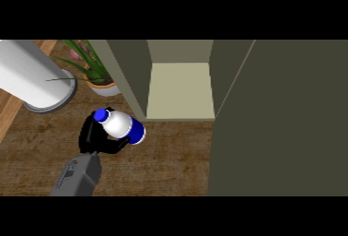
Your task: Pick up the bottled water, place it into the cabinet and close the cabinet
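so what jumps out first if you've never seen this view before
The eye lands on the bottled water, white with a blue cap, gripped by the left hand left of centre above the wooden floor. Just right of it stands the open cabinet, its pale shelf bare and its door swung wide, filling the right side. At upper left sit a big white cylinder and a potted plant.

One grey forearm [78,177] enters from the lower edge, angled upward. Its black left hand [92,136] is raised, fingers [87,126] curled round a white, blue-capped plastic bottle [121,125], thumb beneath it.
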### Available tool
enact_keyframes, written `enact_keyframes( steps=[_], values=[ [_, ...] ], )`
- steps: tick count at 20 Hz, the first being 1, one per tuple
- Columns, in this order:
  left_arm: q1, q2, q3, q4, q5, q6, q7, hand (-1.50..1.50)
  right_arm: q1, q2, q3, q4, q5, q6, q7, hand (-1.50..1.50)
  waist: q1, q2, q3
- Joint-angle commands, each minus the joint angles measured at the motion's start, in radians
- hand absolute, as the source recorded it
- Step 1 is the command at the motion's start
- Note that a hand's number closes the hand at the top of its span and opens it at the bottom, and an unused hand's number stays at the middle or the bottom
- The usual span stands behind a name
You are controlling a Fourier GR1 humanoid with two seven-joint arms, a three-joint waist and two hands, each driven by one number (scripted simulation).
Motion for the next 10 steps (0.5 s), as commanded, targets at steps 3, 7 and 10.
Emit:
enact_keyframes(
  steps=[3,7,10],
  values=[
    [-0.017,-0.042,-0.15,-0.156,0.061,0.187,0.113,1.5,0.097,-0.002,-0.041,-0.175,-0.112,0.024,0.04,-1.5,-0.015,-0.001,0.0],
    [-0.012,-0.043,-0.268,-0.273,0.085,0.319,0.173,1.5,0.079,0.005,-0.024,-0.179,-0.109,-0.005,0.054,-1.5,-0.011,0.0,-0.001],
    [-0.034,-0.042,-0.326,-0.293,0.108,0.405,0.193,1.5,0.087,0.018,0.006,-0.228,-0.093,-0.025,0.057,-1.5,-0.021,0.001,-0.002]
  ],
)
